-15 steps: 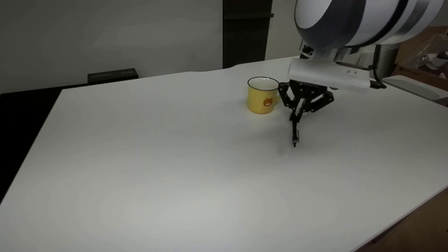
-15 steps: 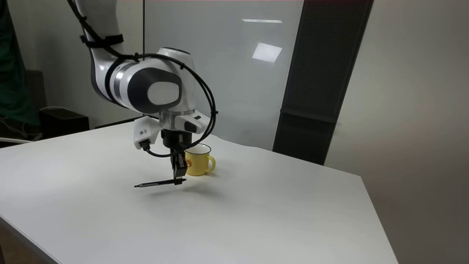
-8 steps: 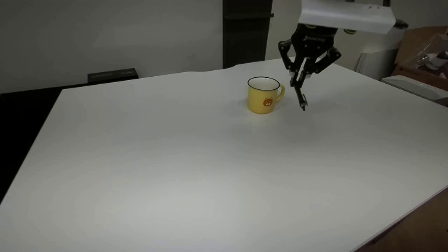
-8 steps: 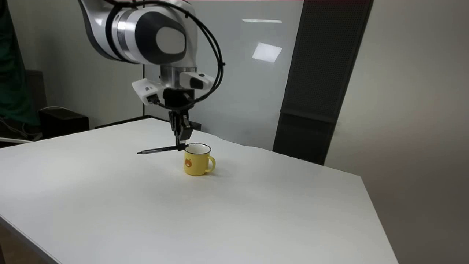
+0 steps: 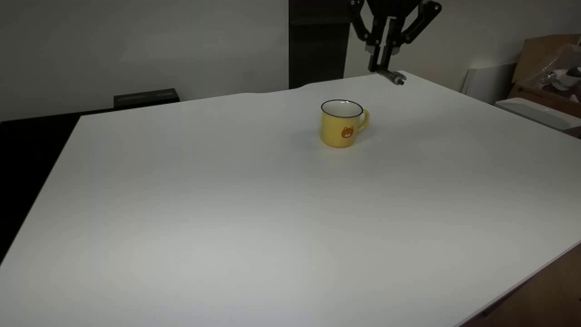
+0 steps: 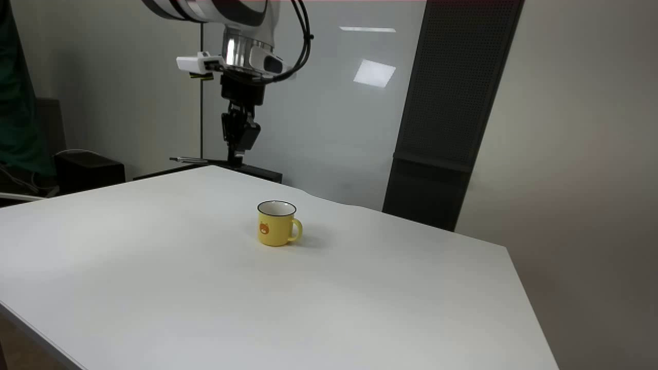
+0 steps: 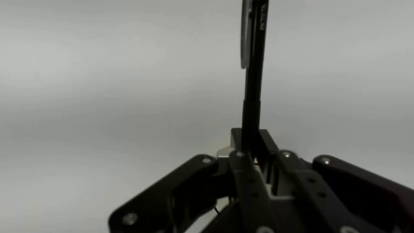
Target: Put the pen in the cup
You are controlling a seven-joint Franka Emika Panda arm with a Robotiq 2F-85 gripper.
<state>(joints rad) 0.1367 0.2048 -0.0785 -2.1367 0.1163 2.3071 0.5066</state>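
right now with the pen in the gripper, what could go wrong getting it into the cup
The pen sticks out nearly level in an exterior view, so it could lie across the cup instead of dropping in. Gripped near one end, it may swivel in the gripper. Knocked, the upright cup might tip.

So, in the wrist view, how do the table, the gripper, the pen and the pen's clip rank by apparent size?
Largest to smallest, as they look there:
Table, filling most of the background
Gripper
Pen, cut off by the top edge
Clip, also cut off there
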